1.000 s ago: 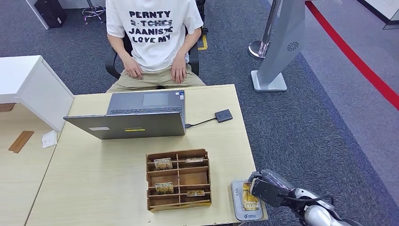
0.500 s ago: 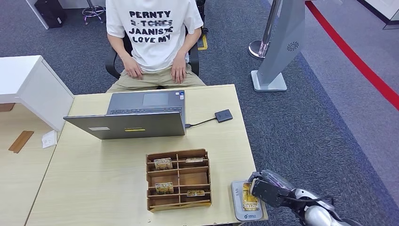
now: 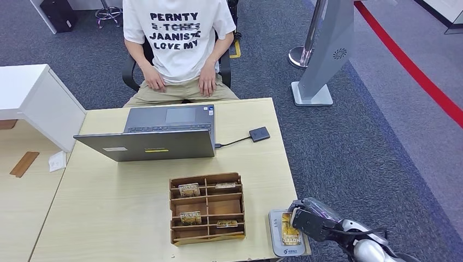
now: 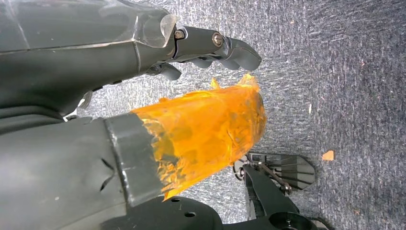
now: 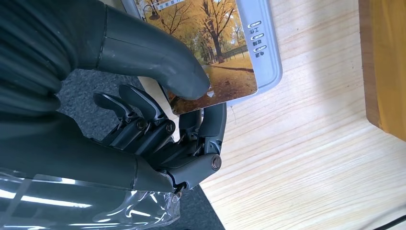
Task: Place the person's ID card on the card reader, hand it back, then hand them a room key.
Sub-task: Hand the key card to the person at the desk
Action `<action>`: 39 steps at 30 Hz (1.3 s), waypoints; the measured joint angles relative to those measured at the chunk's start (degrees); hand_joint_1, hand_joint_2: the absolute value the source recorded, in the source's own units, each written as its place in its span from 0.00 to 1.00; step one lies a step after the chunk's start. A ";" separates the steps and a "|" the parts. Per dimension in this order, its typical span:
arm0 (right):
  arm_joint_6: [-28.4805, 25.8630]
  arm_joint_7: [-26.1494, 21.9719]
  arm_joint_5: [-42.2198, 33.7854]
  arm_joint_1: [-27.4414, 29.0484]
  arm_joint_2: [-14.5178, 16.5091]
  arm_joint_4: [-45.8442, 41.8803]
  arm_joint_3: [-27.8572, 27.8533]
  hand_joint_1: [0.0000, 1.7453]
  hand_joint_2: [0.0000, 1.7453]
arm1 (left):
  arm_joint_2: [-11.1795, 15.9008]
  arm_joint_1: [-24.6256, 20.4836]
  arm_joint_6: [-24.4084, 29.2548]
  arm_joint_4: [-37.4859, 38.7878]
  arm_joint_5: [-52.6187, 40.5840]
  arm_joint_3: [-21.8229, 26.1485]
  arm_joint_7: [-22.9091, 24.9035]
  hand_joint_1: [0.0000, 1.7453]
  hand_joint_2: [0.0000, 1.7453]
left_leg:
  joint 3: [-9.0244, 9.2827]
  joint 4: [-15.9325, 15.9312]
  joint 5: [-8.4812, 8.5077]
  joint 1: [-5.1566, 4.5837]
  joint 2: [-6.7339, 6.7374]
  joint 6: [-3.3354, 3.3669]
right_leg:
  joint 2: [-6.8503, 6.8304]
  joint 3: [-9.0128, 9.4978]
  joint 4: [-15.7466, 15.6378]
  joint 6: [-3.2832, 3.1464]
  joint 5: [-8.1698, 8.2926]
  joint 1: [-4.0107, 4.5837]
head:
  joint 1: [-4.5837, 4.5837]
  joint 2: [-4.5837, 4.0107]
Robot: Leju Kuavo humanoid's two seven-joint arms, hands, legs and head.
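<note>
On the card reader (image 3: 286,236) at the table's (image 3: 109,218) near right corner — ID card (image 3: 289,229) lying flat, right hand (image 3: 309,220) pinching its edge.
Right wrist view: thumb (image 5: 158,55) on top of the card (image 5: 210,52), fingers (image 5: 210,127) under its edge, card face resting on the grey reader (image 5: 261,43) — so the read step looks in progress or just done. Next, likely: lift the card clear without sliding it off, carry it to the seated person (image 3: 177,43), then fetch a room key from the wooden tray (image 3: 206,209). Left hand (image 4: 191,43) hangs over carpet, fingers curled, holding nothing. Readable: shirt "PERNTY / JAANISTE / LOVE MY"; card's print and reader's small labels too small to read.
</note>
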 joint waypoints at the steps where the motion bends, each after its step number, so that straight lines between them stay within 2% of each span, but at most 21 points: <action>1: 0.00 -0.02 0.00 0.03 0.00 -0.01 -0.01 1.00 1.00 | 0.00 0.00 0.01 0.00 0.01 0.00 0.00 0.00 0.00 | 0.00 0.00 0.00 0.00 0.00 0.00 | 0.00 0.00 0.00 0.00 0.00 0.00 | 0.00 0.00; 9: -0.16 -0.23 0.11 0.49 0.03 -0.40 -0.28 1.00 1.00 | 0.00 0.00 0.01 0.00 -0.01 0.02 0.00 0.00 0.00 | 0.00 0.00 0.00 0.00 0.00 0.00 | 0.00 0.00 0.00 0.00 0.00 0.00 | 0.00 0.00; 14: -2.76 -2.15 0.66 1.51 1.32 -1.18 -1.22 1.00 1.00 | -0.02 0.01 0.01 0.00 0.03 0.07 -0.09 0.00 0.00 | -0.01 0.00 0.00 0.01 0.00 0.00 | 0.00 0.00 0.00 0.00 0.00 0.00 | 0.00 0.00; 19: -8.02 -6.66 -0.34 3.51 7.55 -3.92 -3.97 1.00 1.00 | -0.14 0.08 -0.01 0.00 0.02 0.34 -0.50 0.00 0.00 | 0.00 -0.02 0.00 0.04 0.00 0.00 | 0.01 -0.01 0.00 -0.01 0.00 0.01 | -0.02 0.00; 28: -10.84 -11.39 -6.02 5.93 17.39 -9.81 -9.65 1.00 1.00 | -0.33 0.24 -0.01 0.00 -0.38 0.68 -0.55 0.00 0.00 | 0.00 -0.02 0.01 0.04 0.01 -0.01 | 0.00 0.00 0.01 -0.01 0.00 0.02 | -0.01 0.00; 39: -11.52 -17.37 -10.98 6.97 25.91 -16.34 -14.45 1.00 1.00 | -0.54 0.24 -0.03 0.00 -1.49 0.96 -0.55 0.00 0.00 | -0.01 -0.01 0.00 0.01 0.01 0.00 | 0.01 0.00 0.01 0.00 0.00 0.01 | 0.00 0.00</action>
